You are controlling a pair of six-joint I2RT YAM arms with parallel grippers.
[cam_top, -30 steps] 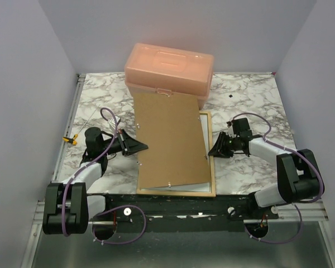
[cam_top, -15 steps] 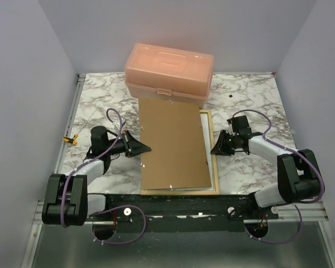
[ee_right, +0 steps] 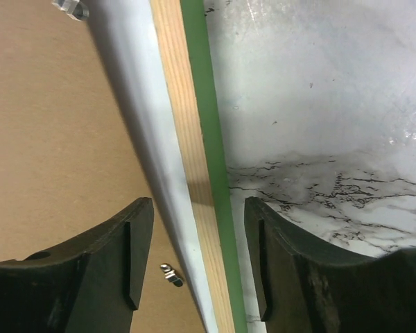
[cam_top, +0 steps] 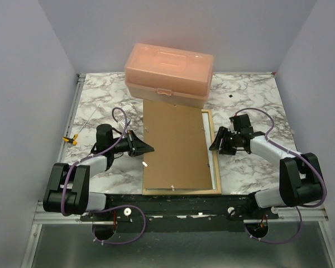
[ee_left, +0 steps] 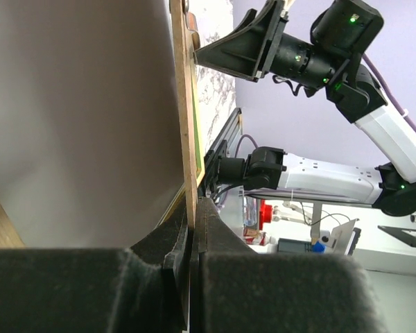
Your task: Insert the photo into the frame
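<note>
Mostly backing board [cam_top: 176,148] hides frame [cam_top: 181,191] interior.

The frame [ee_right: 184,125] shows pale, bare wood grain on its back and smooth green paint along its edge. The backing board [cam_top: 173,145] is matt brown, like pressed fibreboard, and 2 small shiny metal tabs [ee_right: 71,7] show on it in the right wrist view. The box [cam_top: 168,72] is translucent peach plastic. The table [cam_top: 97,106] has a glossy marble-patterned top. The right gripper [ee_right: 197,222] has matt black fingers [ee_right: 135,257].
</note>
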